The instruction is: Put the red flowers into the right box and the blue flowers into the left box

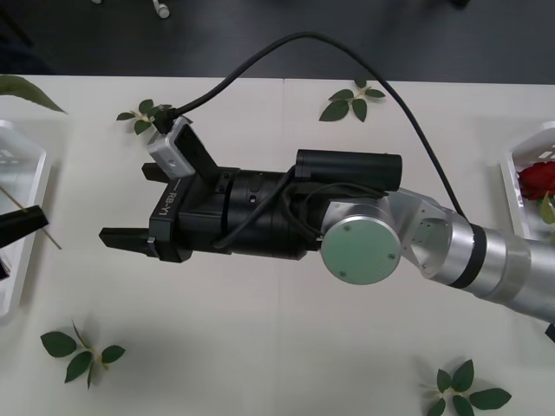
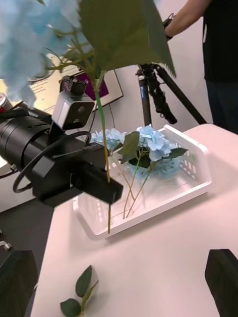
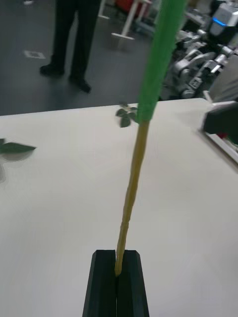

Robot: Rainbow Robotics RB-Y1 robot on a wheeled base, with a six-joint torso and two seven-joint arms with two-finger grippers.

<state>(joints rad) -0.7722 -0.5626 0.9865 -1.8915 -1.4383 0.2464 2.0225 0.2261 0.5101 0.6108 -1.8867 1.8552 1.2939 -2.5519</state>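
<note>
My left gripper [image 1: 24, 222] is shut on the thin stem [image 3: 130, 198] of a blue flower, right at the left box [image 1: 19, 165]. Seen from the right wrist, that left gripper [image 2: 107, 185] holds the stem upright in front of the box rim [image 2: 148, 218]. The pale bloom [image 2: 25, 44] and a big leaf [image 2: 124, 29] sit high above it. More blue flowers [image 2: 148, 143] lie inside this box. My right gripper [image 1: 126, 204] reaches across the table's middle toward the left, open and holding nothing. A red flower [image 1: 538, 178] lies in the right box [image 1: 513, 173].
Loose green leaf sprigs lie on the white table: back left [image 1: 147, 114], back middle [image 1: 354, 102], front left [image 1: 80, 354] and front right [image 1: 464, 394]. The right arm's cable [image 1: 347, 52] arches over the table's middle. A tripod [image 2: 158, 94] stands beyond the left box.
</note>
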